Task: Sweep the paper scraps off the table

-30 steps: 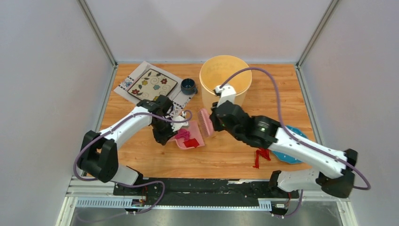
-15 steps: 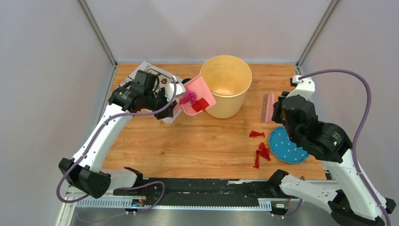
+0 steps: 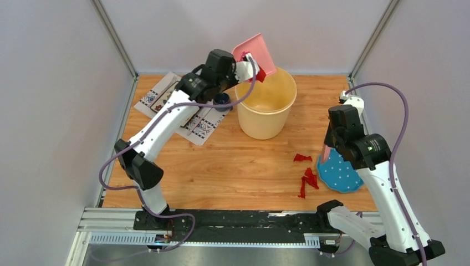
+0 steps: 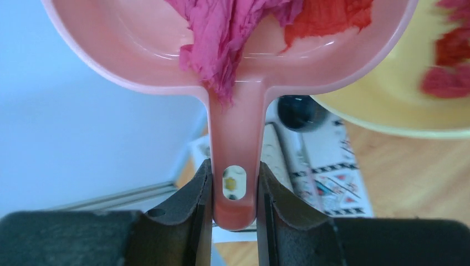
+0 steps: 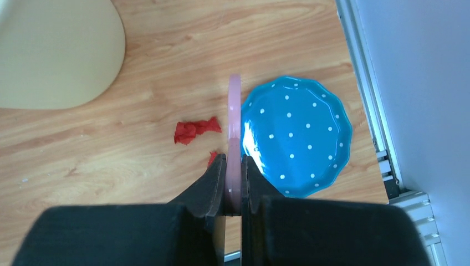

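My left gripper [image 3: 241, 63] is shut on the handle of the pink dustpan [image 3: 256, 51] and holds it tilted above the far rim of the yellow bucket [image 3: 266, 105]. In the left wrist view my left gripper [image 4: 233, 173] clamps the handle, and magenta [image 4: 221, 33] and red [image 4: 327, 16] paper scraps lie in the dustpan [image 4: 138, 55]. Blurred red scraps [image 4: 449, 83] show inside the bucket. My right gripper [image 5: 233, 162] is shut on the pink brush [image 5: 235, 116], held edge-on above the table [image 3: 233, 172]. Three red scraps [image 3: 308, 178] lie on the table left of the brush.
A blue dotted plate [image 3: 341, 176] lies at the right edge, under my right gripper [image 3: 328, 151]. A patterned placemat [image 3: 202, 127] and a dark blue cup [image 3: 221, 100] sit at the back left, beside the bucket. Metal rails frame the table.
My left arm has lifted the dustpan from the bucket's left side up over its rim and tilted it. My right arm has moved the brush to the right, over the plate's left edge.
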